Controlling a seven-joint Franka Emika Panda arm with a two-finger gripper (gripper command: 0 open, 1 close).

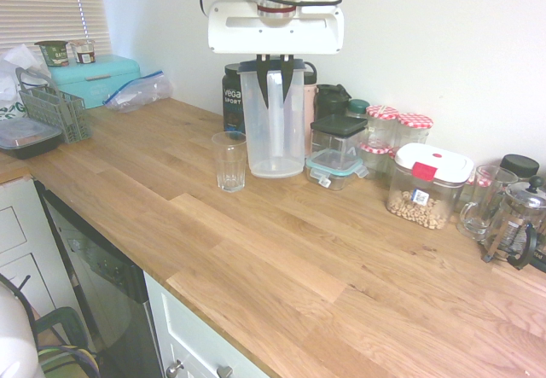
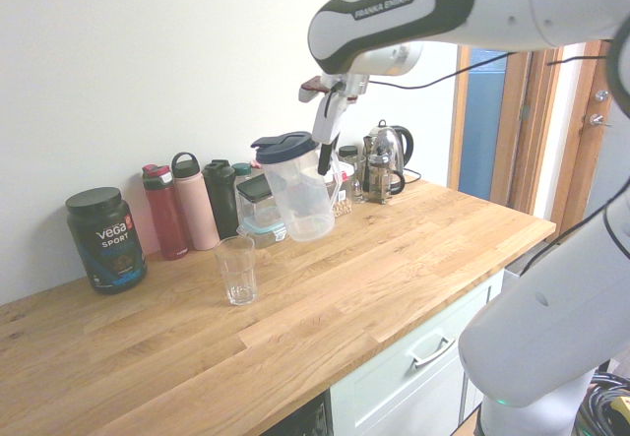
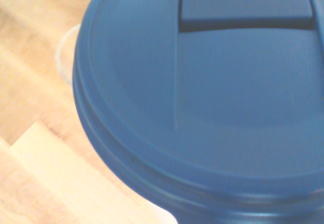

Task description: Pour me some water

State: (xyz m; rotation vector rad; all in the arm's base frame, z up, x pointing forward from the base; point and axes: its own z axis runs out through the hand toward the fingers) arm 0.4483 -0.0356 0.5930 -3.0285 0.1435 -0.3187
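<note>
- Gripper clamped shut on the handle of the clear plastic pitcher; pointing mostly down, pitcher hanging under it.
- Pitcher is off the wooden counter, in the air, slightly tilted in the second exterior view, dark blue lid on top. Wrist view is nearly all lid, blurry.
- Can't tell how much water is in the pitcher; it looks clear, level not readable.
- Empty glass tumbler stands upright on the counter, just beside and below the pitcher's base, not touching. A bit of its rim peeks past the lid in the wrist view.
- Progress: grasp and lift look done. No water visible in the glass, so the pour itself is not yet done.
- Left, by my read: bring spout over the glass, tip, fill, set pitcher back down.
- Clutter behind is near: protein tub, bottles, food containers, jars.
</note>
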